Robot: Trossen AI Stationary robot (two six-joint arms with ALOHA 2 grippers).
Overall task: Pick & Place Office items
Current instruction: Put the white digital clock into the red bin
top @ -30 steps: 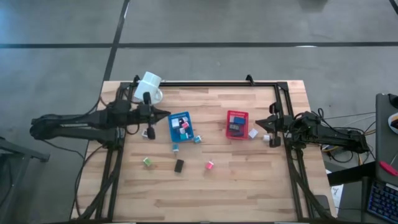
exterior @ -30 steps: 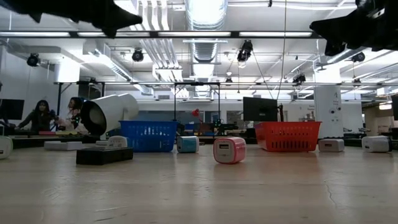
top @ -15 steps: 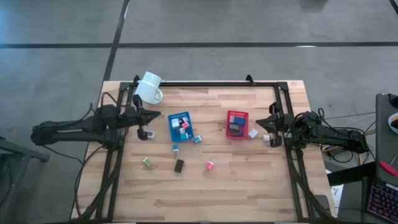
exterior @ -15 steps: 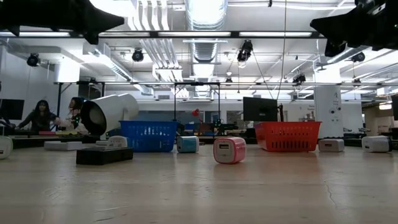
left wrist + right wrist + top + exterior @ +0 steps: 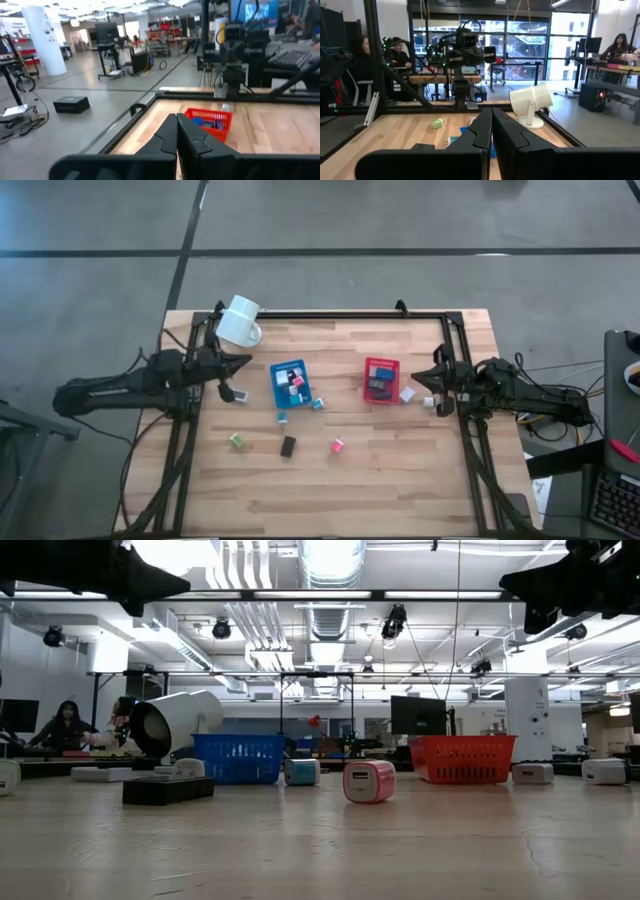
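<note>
Left gripper: the left gripper (image 5: pixel 246 360) sits at the table's left edge, just beside the white lamp (image 5: pixel 240 322); fingers pressed together, grasping nothing, as its wrist view (image 5: pixel 176 131) confirms.
Right gripper: the right gripper (image 5: pixel 415 374) hangs at the table's right edge near the red tray (image 5: pixel 380 379); fingers clenched on nothing, seen again in its wrist view (image 5: pixel 491 125).
Blue tray: the blue tray (image 5: pixel 290 381) lies left of centre and holds several small blocks, among them pink and white; exact count cannot be told.
Red tray: holds a dark block; a white block (image 5: pixel 407 394) rests on the wood just beside its right side.
Loose items, left: a white block (image 5: pixel 240 393) lies just below the left gripper.
Loose items, centre: two teal blocks (image 5: pixel 317 404) lie just beside the blue tray's near edge.
Loose items, front: a green block (image 5: pixel 237 440), a black block (image 5: pixel 288 446) and a pink block (image 5: pixel 337 445) stand in a loose row, apart from one another.
Lamp: standing on its base at the table's far left corner (image 5: pixel 176 722).
Table: bare wooden surface (image 5: pixel 400 480) toward the near edge.
</note>
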